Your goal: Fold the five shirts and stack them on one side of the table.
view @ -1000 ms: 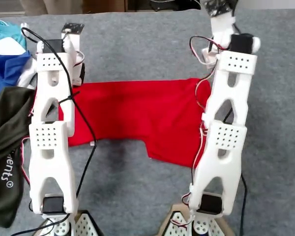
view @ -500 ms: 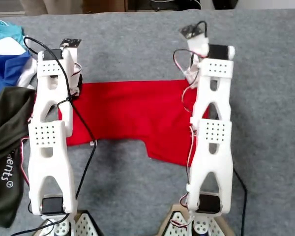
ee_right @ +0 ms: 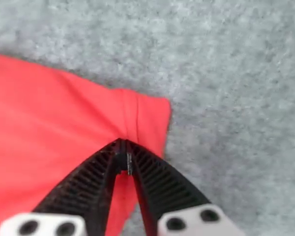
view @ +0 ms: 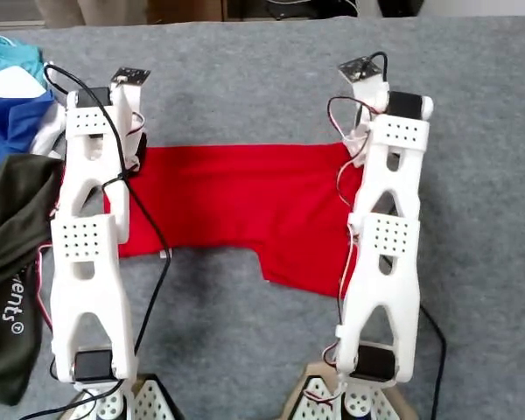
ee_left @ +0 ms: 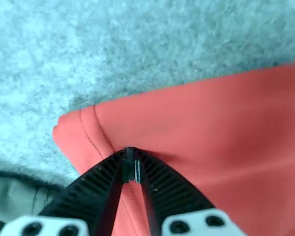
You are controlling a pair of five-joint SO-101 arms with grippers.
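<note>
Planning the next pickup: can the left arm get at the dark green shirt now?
Probably not yet: the left gripper is shut on the red shirt. Once freed, it has the dark green shirt lying close beside it.

Open worktop (view: 245, 79) beyond red shirt (view: 236, 201) and at right. Left edge blocked by shirt pile (view: 13, 192), beside left arm (view: 87, 236).

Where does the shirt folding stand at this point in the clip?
Done: nothing stacked yet. In hand: the red shirt lies spread on the table, with the left gripper and right gripper each shut on a far corner. Left: folding it, then the crumpled heap of shirts at the table's edge.
</note>
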